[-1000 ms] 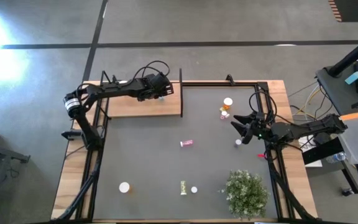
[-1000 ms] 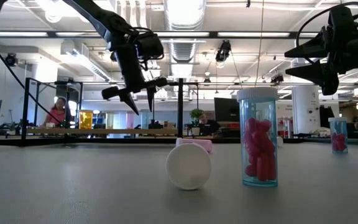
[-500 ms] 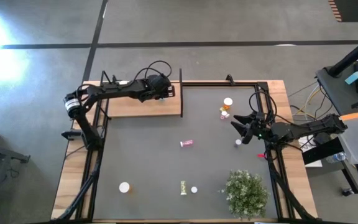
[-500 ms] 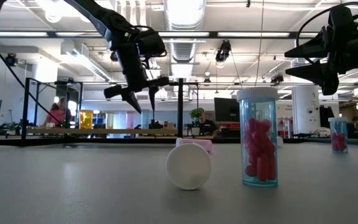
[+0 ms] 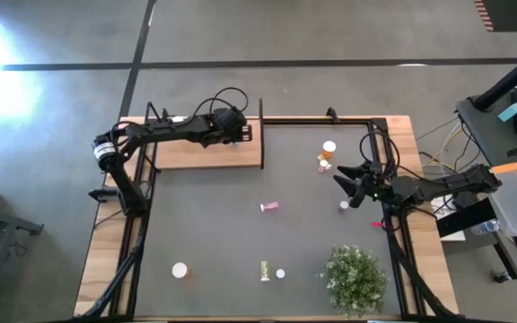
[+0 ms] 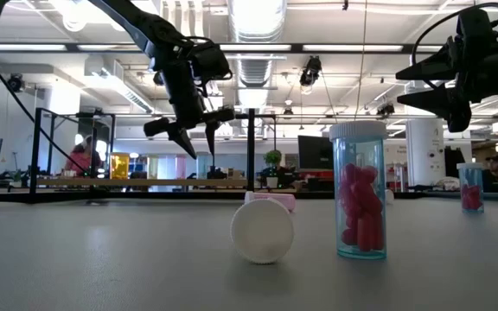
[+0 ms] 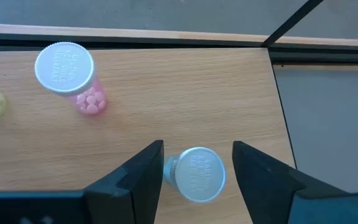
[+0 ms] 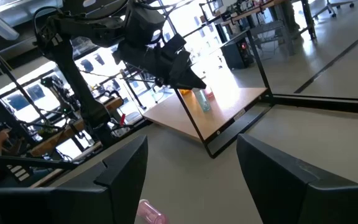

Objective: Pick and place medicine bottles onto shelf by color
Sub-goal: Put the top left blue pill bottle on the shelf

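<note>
A dark grey counter (image 5: 223,233) in an open workshop carries the wooden shelf (image 5: 187,154) at its far left corner, with medicine bottles (image 5: 269,206) scattered, some close together, over the mat beside a bushy plant (image 5: 355,278). The left tool (image 5: 240,133) hangs above the shelf's corner, released around a white-capped bottle (image 7: 195,174) standing between its fingers without contact, a pink one (image 7: 67,71) nearby, while the right tool (image 5: 344,187) waits spread and empty at the right. I judge these bottles light, stiff and smooth, best pinched across the body under the cap; only the left wrist view shows the shelved bottles up close, only the low view an upright blue bottle (image 6: 359,190) of pink pills.
</note>
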{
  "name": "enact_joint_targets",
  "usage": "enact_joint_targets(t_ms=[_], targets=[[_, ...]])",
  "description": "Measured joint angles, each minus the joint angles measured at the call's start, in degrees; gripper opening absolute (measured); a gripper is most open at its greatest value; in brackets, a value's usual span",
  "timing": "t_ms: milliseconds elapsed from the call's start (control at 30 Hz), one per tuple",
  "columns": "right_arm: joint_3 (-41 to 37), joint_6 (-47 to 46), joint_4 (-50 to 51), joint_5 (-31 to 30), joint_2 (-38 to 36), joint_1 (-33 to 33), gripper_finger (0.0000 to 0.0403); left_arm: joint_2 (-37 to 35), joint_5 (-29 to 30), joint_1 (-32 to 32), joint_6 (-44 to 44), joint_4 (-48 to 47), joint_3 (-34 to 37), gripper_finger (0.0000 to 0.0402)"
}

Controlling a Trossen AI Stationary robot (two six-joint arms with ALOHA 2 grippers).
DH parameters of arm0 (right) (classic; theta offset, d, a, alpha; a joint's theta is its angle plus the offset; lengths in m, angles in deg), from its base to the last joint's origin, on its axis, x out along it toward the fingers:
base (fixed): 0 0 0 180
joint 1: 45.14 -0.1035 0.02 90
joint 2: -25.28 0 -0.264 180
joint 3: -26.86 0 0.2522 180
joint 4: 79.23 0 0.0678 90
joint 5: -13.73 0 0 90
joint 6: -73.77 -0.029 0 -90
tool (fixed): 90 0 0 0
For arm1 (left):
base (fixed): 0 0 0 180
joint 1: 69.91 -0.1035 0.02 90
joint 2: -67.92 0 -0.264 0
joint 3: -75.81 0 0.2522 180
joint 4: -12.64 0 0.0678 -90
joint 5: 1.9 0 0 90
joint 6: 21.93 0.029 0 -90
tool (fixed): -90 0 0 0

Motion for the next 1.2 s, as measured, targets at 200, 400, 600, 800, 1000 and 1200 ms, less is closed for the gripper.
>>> enact_joint_targets(t_ms=[200, 400, 600, 800, 1000, 1200], targets=[[0.0, -0.02, 0.0, 0.0, 0.0, 0.01, 0.0237, 0.0, 0.0, 0.0, 0.25, 0.0, 0.0, 0.0175], [0.0, 0.0, 0.0, 0.0, 0.0, 0.0, 0.0237, 0.0, -0.02, 0.09, 1.84, -0.07, 0.07, 0.0171], [0.0, 0.0, -0.02, 0.0, 0.0, 0.0, 0.0237, -0.01, -0.02, 0.37, 2.03, -0.07, 0.09, 0.0132], [0.0, -0.02, 0.0, 0.0, 0.0, 0.0, 0.0237, -0.01, -0.02, 0.37, 2.03, -0.09, 0.09, 0.0117], [0.0, -0.01, -0.01, 0.0, 0.0, 0.0, 0.0237, 0.0, 0.67, 0.38, 2.1, 0.15, 0.09, 0.0116], [0.0, -0.02, 0.0, 0.0, 0.0, 0.0, 0.0237, 0.0, 3.11, 0.37, 4.96, 2.67, 0.09, 0.0116]])
